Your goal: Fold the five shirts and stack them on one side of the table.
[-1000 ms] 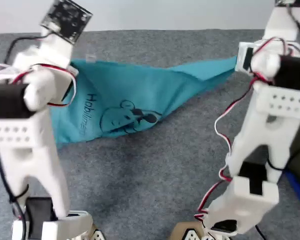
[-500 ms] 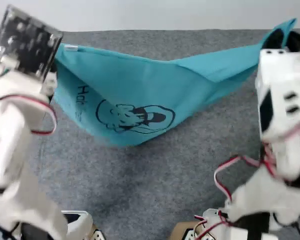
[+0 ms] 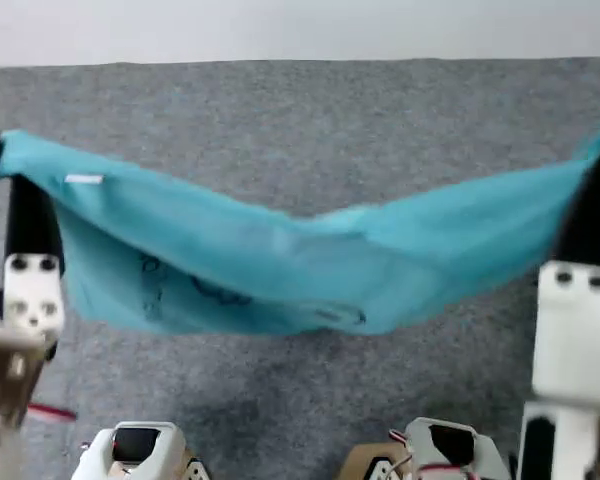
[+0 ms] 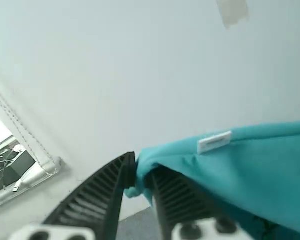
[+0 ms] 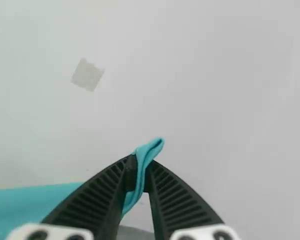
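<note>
Nearest me, my left pincer (image 4: 137,170) is clamped on one end of the teal shirt (image 3: 310,260), and my right pincer (image 5: 140,167) pinches the other end, with a tuft of cloth poking past its tips. I hold them well apart and raised so the shirt hangs between them as a sagging band, seemingly lifted off the grey tabletop (image 3: 310,110). I judge this lets it straighten before laying it flat to fold. Its white label (image 4: 215,141) sits near the left grip
</note>
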### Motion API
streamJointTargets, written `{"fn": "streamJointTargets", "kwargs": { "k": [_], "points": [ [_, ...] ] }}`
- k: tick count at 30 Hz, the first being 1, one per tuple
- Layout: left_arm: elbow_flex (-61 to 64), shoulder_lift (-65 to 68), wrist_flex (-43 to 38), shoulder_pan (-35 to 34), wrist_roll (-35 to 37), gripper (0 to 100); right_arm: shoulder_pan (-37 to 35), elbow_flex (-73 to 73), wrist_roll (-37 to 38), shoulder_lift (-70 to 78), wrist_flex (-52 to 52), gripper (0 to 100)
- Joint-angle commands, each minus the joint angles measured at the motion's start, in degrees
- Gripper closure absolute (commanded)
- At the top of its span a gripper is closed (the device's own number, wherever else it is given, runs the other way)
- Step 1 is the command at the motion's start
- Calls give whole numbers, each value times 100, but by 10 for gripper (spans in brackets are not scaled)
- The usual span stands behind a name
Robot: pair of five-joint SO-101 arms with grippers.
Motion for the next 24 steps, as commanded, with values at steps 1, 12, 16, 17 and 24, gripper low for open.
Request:
{"fn": "streamJointTargets", "kwargs": {
  "k": [1,12,16,17,24],
  "points": [
    [-66,-176,114,-53,-35,978,154,-123,378,-215,-145,990],
    [-66,-800,281,-53,-53,978,778,-114,712,-840,-787,990],
    [-22,-1081,281,-53,-53,978,778,-114,1037,-1059,-804,990],
    [75,-1178,281,-53,-62,978,778,-105,1125,-1095,-866,990],
    [1552,-2312,264,-53,-1116,979,778,-97,1477,-1174,-1130,990]
  ]
}}
